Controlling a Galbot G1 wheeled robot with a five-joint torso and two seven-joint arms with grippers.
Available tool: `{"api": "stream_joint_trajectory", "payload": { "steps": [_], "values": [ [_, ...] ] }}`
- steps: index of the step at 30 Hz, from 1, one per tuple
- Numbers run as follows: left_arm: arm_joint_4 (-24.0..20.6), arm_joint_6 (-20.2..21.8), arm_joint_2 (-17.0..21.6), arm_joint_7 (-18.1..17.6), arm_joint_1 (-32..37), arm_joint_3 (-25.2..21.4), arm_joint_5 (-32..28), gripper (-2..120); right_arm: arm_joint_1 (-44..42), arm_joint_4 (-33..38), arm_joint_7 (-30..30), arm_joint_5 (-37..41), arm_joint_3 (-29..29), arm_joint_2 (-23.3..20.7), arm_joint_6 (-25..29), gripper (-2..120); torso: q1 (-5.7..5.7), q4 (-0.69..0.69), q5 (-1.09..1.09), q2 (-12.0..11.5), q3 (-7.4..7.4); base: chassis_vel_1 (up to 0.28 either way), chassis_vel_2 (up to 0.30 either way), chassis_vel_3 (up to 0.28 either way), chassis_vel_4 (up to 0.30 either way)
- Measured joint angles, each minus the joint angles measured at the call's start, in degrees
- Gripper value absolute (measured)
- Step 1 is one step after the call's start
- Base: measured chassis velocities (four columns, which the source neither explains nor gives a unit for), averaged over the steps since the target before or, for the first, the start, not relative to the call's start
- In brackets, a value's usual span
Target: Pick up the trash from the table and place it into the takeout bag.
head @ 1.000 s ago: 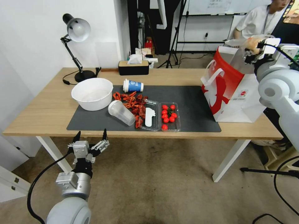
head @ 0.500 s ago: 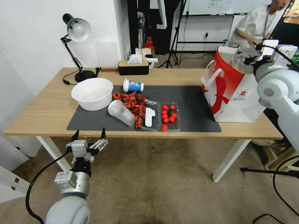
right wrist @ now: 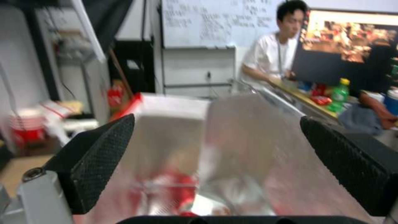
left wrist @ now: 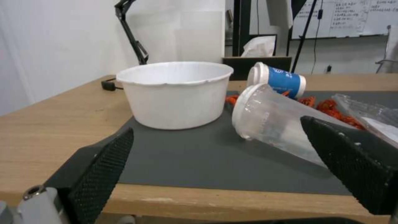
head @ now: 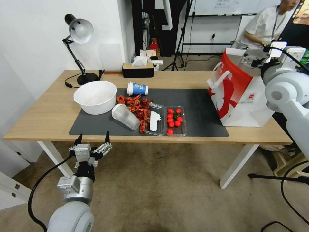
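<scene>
Trash is spread on the grey mat [head: 196, 106] of the worktop [head: 42, 116]: the clear cup [head: 125, 116] lies on its side near the front edge, just beside the white bowl [head: 95, 96], and the paper cup [head: 137, 89] lies on its side behind it. Red scraps [head: 136, 106] are scattered between the two cups, touching a clear tray [head: 155, 119]; a second tray of red tomatoes [head: 174, 120] sits right next to that one. The bag [head: 239, 93] stands upright at the right end of the worktop, partly on the mat, mouth open. The right gripper [head: 254, 59] is held over the bag mouth, jaws wide apart with nothing between them. In the right wrist view the foil lining [right wrist: 248, 140] is seen between the pads [right wrist: 104, 161], with something red [right wrist: 174, 189] blurred at the bottom of the bag. The left gripper [head: 92, 140] is parked just in front of the front edge of the worktop, spread wide and empty, aimed at the clear cup [left wrist: 273, 124] and bowl [left wrist: 176, 93].
</scene>
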Motion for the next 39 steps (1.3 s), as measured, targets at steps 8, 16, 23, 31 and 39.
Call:
{"api": "stream_joint_trajectory", "payload": {
  "steps": [8,16,23,31,39],
  "values": [
    [-0.1,0.0,-0.1,0.1,0.2,-0.2,0.0,100,-6.8,8.3,-6.6,1.4,3.0,-0.4,8.3,100,0.0,0.0,0.0,0.0,0.0,0.0,0.0,0.0,0.0],
    [-0.2,0.0,-0.3,0.1,0.2,-0.3,0.0,100,-20.0,13.9,-17.6,-2.2,7.5,0.0,16.5,100,0.0,0.0,0.01,0.0,0.0,0.0,0.0,0.0,0.0],
    [-0.5,-0.2,-0.3,0.2,0.5,-0.4,-0.1,100,-29.4,16.5,-26.4,-4.3,12.1,0.1,21.5,100,-0.01,-0.01,0.0,0.0,0.0,0.0,0.0,0.0,0.0],
    [-1.0,-0.7,-0.4,0.2,0.9,-0.6,-0.1,100,-35.5,18.6,-28.3,-7.6,13.3,1.6,23.8,100,-0.01,0.0,0.01,0.0,0.0,0.0,0.0,0.0,0.0],
    [-1.4,-1.4,-0.4,0.5,1.6,-0.9,-0.1,100,-46.1,20.2,-29.4,-14.7,16.5,4.8,28.5,100,-0.01,0.0,0.0,0.0,-0.01,0.0,0.0,0.0,0.0]
  ]
}}
